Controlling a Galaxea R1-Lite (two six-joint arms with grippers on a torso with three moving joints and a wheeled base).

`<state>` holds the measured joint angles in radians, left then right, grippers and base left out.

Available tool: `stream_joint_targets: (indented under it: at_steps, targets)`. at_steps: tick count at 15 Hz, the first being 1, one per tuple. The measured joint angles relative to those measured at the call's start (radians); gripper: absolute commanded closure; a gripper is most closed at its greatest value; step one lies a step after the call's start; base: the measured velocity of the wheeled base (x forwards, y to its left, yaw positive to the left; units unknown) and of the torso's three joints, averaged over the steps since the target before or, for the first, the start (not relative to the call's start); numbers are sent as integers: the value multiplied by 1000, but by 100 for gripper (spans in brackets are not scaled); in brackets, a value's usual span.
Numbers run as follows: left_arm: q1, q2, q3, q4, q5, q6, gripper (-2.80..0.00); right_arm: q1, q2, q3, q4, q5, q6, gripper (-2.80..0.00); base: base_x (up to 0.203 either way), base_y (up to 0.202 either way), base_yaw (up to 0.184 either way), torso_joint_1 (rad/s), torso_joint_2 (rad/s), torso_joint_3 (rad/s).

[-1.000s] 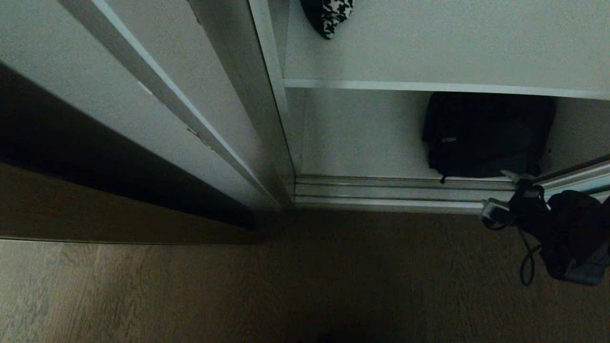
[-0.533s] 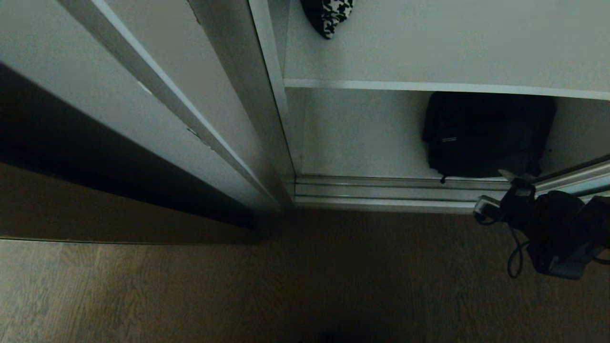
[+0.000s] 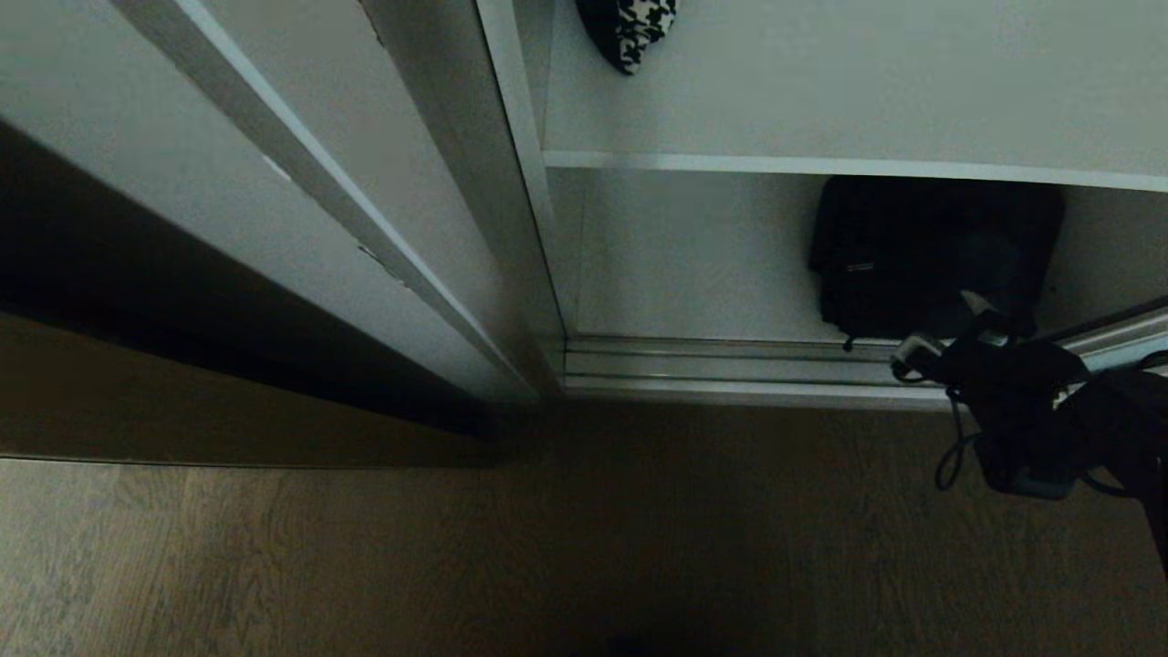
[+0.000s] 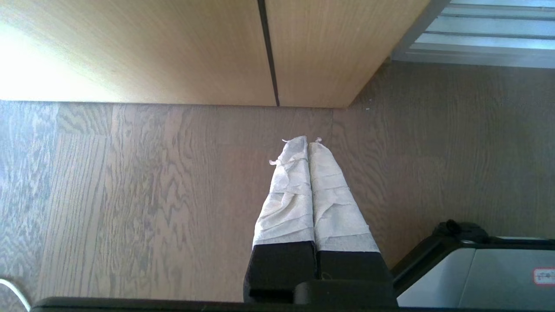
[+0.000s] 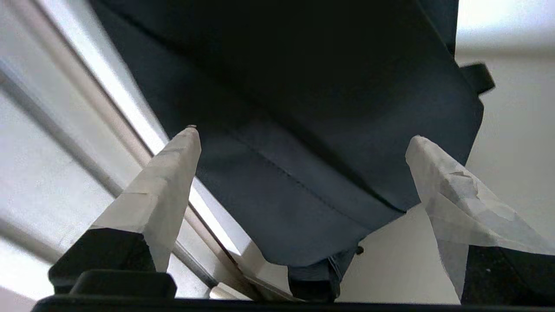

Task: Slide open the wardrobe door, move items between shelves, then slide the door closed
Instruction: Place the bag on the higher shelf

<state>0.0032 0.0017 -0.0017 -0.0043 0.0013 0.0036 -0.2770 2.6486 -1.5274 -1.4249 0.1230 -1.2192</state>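
Wood-grain floor fills the near part of the head view, dim and hard to read. Over it, the left gripper is held nearly level, its wrapped fingers pressed together on nothing, near a light wood cabinet; this arm does not show in the head view.

Low on the right of the head view the right gripper reaches over the silver floor track toward the wardrobe's bottom compartment. Its arm is cut off by the picture edge and its dark body merges with the shadows. From its wrist, its wrapped fingers stand spread wide, one on each side of the bag, which fills the space just ahead of them; whether they touch the cloth cannot be told.

That black bag sits in the bottom compartment, on its right side, partly hidden by the gripper. Beside it, at the right edge, a strip of the sliding door shows, mostly out of view.

Above runs a white shelf. On it, far left and cut off by the top edge, lies the houndstooth cloth.
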Motion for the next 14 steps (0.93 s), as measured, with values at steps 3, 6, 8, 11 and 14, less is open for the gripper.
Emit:
stream_joint_targets:
  at_steps: [3, 6, 8, 11, 14]
  targets:
    - [0, 0, 0, 0, 0, 0, 0, 3, 38, -44, 5, -12, 10, -280, 0, 0, 0, 0, 0, 0]
    - [0, 0, 0, 0, 0, 0, 0, 0, 61, -51, 5, -9, 9, -280, 0, 0, 0, 0, 0, 0]
    - [0, 0, 0, 0, 0, 0, 0, -9, 73, -50, 6, -13, 10, -280, 0, 0, 0, 0, 0, 0]
    - [0, 0, 0, 0, 0, 0, 0, -14, 91, -76, 23, -13, 11, -280, 0, 0, 0, 0, 0, 0]
    - [0, 0, 0, 0, 0, 0, 0, -15, 115, -173, 60, -39, 39, -280, 0, 0, 0, 0, 0, 0]
